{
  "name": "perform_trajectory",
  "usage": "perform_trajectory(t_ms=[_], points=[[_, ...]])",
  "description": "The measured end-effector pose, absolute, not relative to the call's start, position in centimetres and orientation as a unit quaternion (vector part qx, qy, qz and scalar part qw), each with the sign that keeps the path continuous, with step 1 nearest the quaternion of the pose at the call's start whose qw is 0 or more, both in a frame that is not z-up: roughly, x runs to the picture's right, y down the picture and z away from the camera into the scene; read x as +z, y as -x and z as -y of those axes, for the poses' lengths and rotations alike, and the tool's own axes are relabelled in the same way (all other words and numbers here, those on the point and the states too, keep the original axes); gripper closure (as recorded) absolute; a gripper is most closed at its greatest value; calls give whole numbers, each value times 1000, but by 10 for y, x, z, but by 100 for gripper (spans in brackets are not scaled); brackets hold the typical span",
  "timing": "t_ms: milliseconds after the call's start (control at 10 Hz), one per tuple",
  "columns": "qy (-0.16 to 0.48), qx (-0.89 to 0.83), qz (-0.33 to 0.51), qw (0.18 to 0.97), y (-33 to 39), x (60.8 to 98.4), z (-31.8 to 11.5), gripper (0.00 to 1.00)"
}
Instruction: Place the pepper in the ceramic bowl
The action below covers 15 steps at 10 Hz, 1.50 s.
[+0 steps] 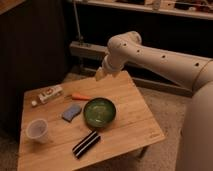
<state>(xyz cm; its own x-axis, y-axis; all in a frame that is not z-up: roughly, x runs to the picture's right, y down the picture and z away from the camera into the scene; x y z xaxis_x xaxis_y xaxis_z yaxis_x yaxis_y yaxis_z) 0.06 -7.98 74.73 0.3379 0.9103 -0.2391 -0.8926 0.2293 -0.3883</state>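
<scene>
The small orange-red pepper (80,97) lies on the wooden table (135,115), just left of and behind the green ceramic bowl (99,112). The bowl stands mid-table and holds nothing that I can see. My gripper (100,74) hangs at the end of the white arm above the table's far edge, behind and above the bowl, apart from the pepper.
A blue sponge (71,112) lies left of the bowl. A translucent plastic cup (38,130) stands at the front left. A black striped packet (86,144) lies in front of the bowl. A white box (50,94) lies at the far left. Dark cabinets stand behind.
</scene>
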Motion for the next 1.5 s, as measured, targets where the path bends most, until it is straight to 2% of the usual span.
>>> perform_trajectory(t_ms=[200,400,500,700,900,1100,1500], points=[[231,572,35,786,4,747,76,35],[226,543,124,799,-1,752,75,35],[213,513,203,806,6,752,74,35],[156,467,334,804,12,744,79,35],[78,448,407,792,-4,726,97,35],[68,443,436,781,-6,715,105,35],[137,314,397,852,40,728,124,35]])
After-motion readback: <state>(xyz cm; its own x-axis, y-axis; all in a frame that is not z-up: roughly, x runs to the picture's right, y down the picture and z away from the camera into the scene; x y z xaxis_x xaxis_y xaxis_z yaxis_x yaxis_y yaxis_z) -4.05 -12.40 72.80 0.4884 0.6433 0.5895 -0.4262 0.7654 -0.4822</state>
